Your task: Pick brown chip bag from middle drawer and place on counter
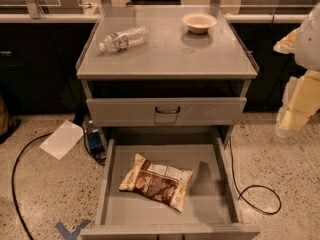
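The brown chip bag (156, 182) is lying flat in the open middle drawer (150, 210), exposed for grasping, while the gripper (294, 115) is hanging at three o'clock, open and holding nothing.

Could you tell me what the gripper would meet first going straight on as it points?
Hanging at the right edge, pointing down, the gripper would probably meet the floor beside the open drawer.

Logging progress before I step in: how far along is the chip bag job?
Done: the middle drawer stands pulled open. In hand: nothing yet; the gripper hangs right of the cabinet, apart from the brown chip bag, which lies on the drawer floor. Left: reach in, grasp the bag, lift it and set it on the counter, where a bottle and a bowl sit.
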Controlling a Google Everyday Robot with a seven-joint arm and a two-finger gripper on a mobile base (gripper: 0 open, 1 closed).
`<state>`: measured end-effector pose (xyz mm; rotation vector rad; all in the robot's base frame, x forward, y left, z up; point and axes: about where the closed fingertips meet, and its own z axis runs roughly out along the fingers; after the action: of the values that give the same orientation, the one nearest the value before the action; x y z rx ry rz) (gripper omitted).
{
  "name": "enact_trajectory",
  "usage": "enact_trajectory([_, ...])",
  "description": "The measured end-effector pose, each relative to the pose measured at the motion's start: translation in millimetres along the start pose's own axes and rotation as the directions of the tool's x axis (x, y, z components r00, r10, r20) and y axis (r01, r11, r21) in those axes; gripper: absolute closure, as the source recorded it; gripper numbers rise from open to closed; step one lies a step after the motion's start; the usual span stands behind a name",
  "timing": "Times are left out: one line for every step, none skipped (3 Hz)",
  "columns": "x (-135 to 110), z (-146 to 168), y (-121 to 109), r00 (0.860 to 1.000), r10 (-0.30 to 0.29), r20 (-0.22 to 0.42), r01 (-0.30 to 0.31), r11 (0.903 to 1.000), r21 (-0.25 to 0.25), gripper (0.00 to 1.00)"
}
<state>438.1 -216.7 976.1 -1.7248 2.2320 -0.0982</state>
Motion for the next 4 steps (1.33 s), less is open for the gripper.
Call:
enact_trajectory([0.0,0.0,0.0,1.0,0.0,0.0,0.0,1.0,0.0,0.0])
enact_trajectory([2.4,12.2,4.1,0.999,0.029,0.042,-0.028,0.9995,-0.015,0.0])
enact_trajectory([6.9,42.0,14.9,0.995,0.066,0.08,-0.066,0.9978,-0.011,0.0])
enact_trajectory([11.6,107.2,32.3,0.991,0.104,0.081,-0.103,0.9945,-0.016,0.0])
